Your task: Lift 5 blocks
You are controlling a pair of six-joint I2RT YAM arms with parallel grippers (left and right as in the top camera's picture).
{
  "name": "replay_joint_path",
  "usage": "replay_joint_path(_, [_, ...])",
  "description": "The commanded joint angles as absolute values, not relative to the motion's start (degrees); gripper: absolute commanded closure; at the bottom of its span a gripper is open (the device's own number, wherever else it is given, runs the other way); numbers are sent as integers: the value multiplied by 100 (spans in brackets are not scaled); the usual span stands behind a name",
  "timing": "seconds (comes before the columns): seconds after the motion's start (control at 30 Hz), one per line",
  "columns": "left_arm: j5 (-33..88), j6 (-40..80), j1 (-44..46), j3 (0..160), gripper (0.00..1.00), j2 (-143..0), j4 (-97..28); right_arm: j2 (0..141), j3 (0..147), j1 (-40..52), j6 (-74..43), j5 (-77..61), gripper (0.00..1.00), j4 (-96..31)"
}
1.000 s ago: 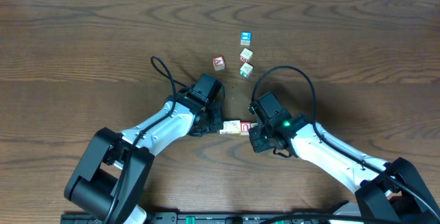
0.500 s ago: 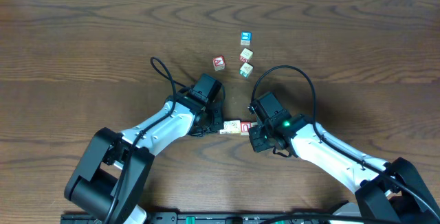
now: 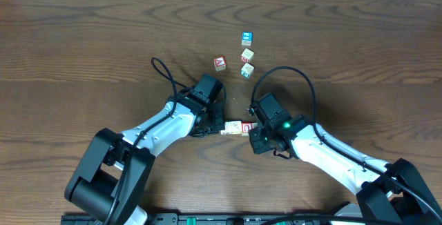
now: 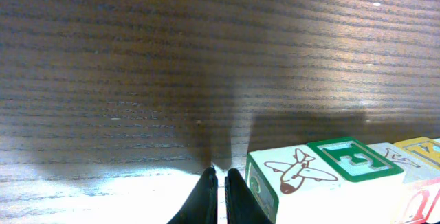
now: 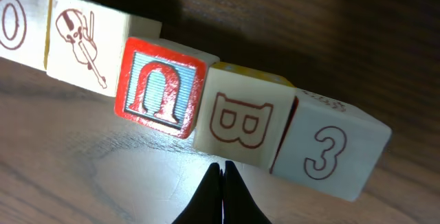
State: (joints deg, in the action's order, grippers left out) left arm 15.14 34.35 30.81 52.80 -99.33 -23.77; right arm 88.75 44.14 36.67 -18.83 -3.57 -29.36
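The wooden table (image 3: pixel 83 38) lies bare across the whole left and right of the overhead view, and its far edge runs along the top of the frame. The blocks (image 3: pixel 238 127) sit in one tight row just below centre, hemmed in by an arm at each end. Up the frame, well apart from the row, stand four loose cubes: a red-faced cube (image 3: pixel 219 63), a blue cube (image 3: pixel 246 38), a pale cube (image 3: pixel 247 55) and a green-edged cube (image 3: pixel 246 70). The row's long axis runs left to right in the overhead view, slightly tilted. The left gripper (image 4: pixel 220 183) is pinched closed on nothing, just beside the aeroplane block (image 4: pixel 292 176) at the row's end. The right gripper (image 5: pixel 222 174) is likewise closed and empty, just below the B block (image 5: pixel 244 124).
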Motion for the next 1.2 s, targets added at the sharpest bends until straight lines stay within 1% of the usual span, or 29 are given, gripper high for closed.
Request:
replay_joint_path(0.0, [1546,3461,3063,5238,93,-10022,-2383,8777,4412,3844,-1815,-322,99,-2936])
replay_joint_path(0.33, [1546,3461,3063,5238,93,-10022,-2386,8777,4412,3859,-1813,-154,99,-2838])
replay_joint_path(0.77, [1544,3461,3063,5238,93,-10022,-2386,8777,4403,3916,-1813,-244,99,-2799])
replay_joint_path(1.17, [1544,3463,3063,5238,93,-10025,-2366,8978,4327,3916,-1817,-464,99,-2499])
